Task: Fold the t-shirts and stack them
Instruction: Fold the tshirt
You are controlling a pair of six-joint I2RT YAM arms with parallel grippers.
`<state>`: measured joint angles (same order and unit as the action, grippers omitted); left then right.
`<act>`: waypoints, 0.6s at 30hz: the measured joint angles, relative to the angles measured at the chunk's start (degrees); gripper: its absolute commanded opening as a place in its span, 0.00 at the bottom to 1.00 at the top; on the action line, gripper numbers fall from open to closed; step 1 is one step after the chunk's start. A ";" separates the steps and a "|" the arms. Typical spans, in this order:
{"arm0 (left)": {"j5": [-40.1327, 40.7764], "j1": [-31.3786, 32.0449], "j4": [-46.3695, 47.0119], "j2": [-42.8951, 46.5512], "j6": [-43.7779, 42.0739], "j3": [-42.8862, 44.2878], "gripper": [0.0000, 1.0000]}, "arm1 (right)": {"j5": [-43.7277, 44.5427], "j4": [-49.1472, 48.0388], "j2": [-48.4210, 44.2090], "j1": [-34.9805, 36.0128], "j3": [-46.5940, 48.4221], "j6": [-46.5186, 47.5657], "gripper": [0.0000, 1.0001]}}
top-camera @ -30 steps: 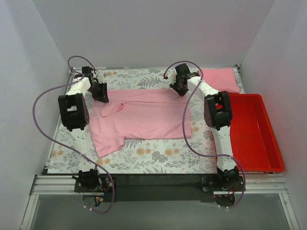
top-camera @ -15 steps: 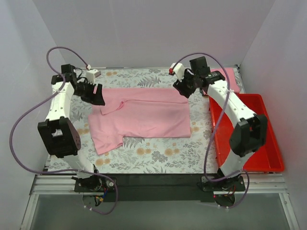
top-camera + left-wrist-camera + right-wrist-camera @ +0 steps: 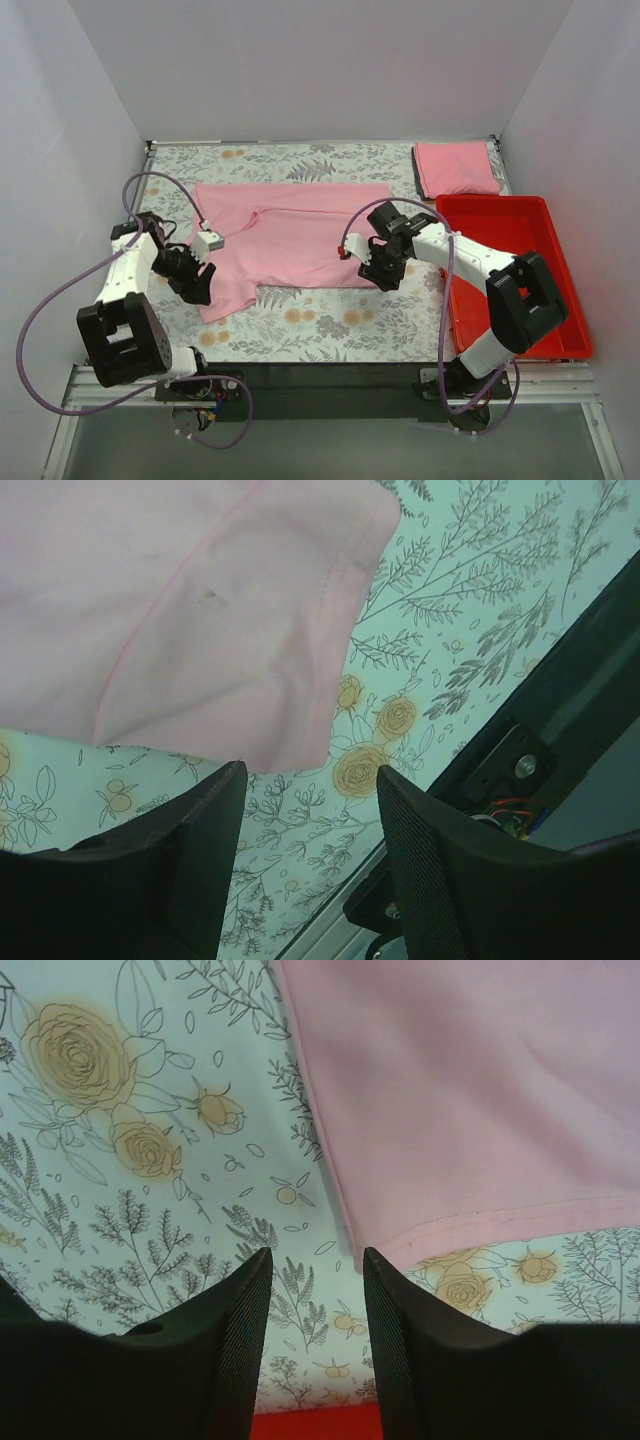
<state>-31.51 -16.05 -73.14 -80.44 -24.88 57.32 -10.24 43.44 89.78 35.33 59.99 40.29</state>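
A pink t-shirt [image 3: 300, 235] lies partly folded on the floral table cloth [image 3: 330, 330], with one sleeve pointing to the near left. My left gripper [image 3: 197, 287] is open and empty, low beside that sleeve's end [image 3: 240, 630], with cloth pattern showing between the jaws. My right gripper [image 3: 385, 275] is open and empty just past the shirt's near right corner [image 3: 470, 1100], whose hem shows beside the right finger. A folded pink t-shirt [image 3: 455, 168] lies at the back right of the table.
A red tray [image 3: 560, 300] stands along the right side, close to my right arm. The table's near edge with its black rail [image 3: 560, 710] shows just beyond the left gripper. White walls enclose the back and sides.
Both arms have swung from the shirt's far edge to its near edge, the left to the sleeve, the right to the near right corner. The shirt lies as before.
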 measured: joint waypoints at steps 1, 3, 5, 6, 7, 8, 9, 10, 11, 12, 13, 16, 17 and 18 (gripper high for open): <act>0.85 0.28 0.57 1.46 -0.68 -1.53 0.54 | 0.35 -0.39 0.13 0.07 -0.02 0.00 0.47; 2.21 0.76 1.42 3.78 -1.68 -3.61 0.54 | 1.38 -1.90 0.44 0.22 -0.02 0.00 0.47; 2.89 1.16 2.14 4.74 -2.23 -4.37 0.54 | 2.29 -3.30 1.03 0.24 -0.09 0.07 0.47; 3.08 1.22 2.40 4.81 -2.36 -4.46 0.54 | 2.62 -3.74 1.33 0.33 -0.15 0.15 0.46; 3.37 1.22 2.95 4.81 -2.49 -4.46 0.55 | 3.02 -4.37 1.68 0.33 -0.35 0.22 0.46; 3.67 1.22 3.39 4.81 -2.60 -4.46 0.56 | 3.34 -4.87 2.05 0.33 -0.68 0.31 0.46; 4.02 1.22 3.85 4.81 -2.82 -4.48 0.57 | 3.87 -5.44 2.45 0.33 -1.36 0.46 0.46; 4.26 1.22 4.55 4.81 -2.91 -4.59 0.59 | 4.22 -6.05 2.51 0.35 -2.16 0.57 0.46; 4.50 1.22 5.31 4.81 -3.06 -5.01 0.60 | 4.79 -6.62 2.58 0.35 -3.37 0.74 0.45; 4.81 1.25 5.99 4.83 -3.28 -5.68 0.61 | 5.38 -7.34 2.58 0.37 -4.50 0.94 0.43; 5.18 1.29 6.67 4.90 -3.67 -6.54 0.61 | 6.03 -8.28 2.78 0.37 -5.99 1.27 0.41; 7.02 1.64 8.76 6.67 -5.40 -10.47 0.62 | 7.08 -9.42 2.80 0.37 -6.54 1.77 0.24; 7.74 1.81 9.42 7.74 -6.16 -11.89 0.62 | 7.32 -9.79 2.80 0.44 -6.56 1.97 0.21; 8.72 2.03 10.16 9.42 -7.15 -13.57 0.62 | 7.82 -10.49 2.82 0.48 -6.60 1.88 0.18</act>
<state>-22.79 -14.02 -62.98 -71.02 -32.03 43.75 -2.42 32.95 92.60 35.81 53.39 42.17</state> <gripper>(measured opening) 0.617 0.247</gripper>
